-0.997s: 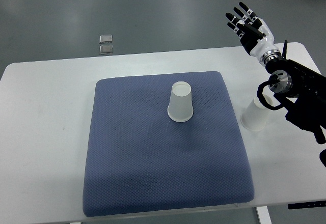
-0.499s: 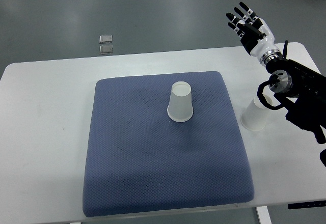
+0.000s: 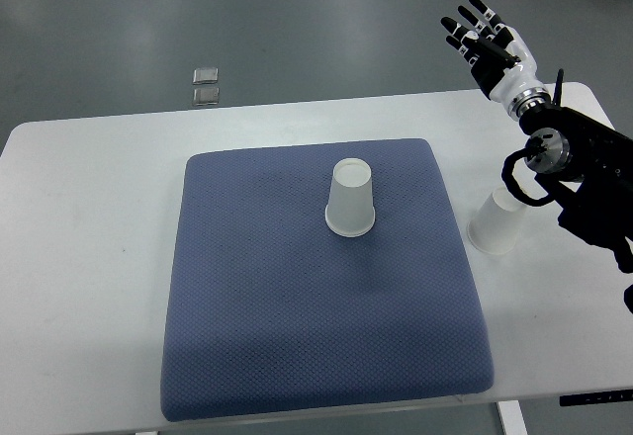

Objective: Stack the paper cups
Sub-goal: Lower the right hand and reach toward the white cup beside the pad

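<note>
Top view, bench: blue mat centred. One paper cup, inverted, sits toward the mat's far edge. Second cup stands off the mat near the bench's right edge, partly behind the right arm. Right hand raised past the far right corner, fingers spread, empty. Judgement: no stacking done; both cups apart.

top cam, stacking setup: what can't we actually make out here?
- White paper cup beside the mat: its top is covered by the right arm's black cable and wrist, top view.
- Left hand: outside the frame altogether.
- Right arm: cut off by the right edge; only the open right hand and forearm show.
- Two small square things on the grey floor: too small to identify.
- White upside-down paper cup on the blue mat: may be one cup or several nested.
</note>
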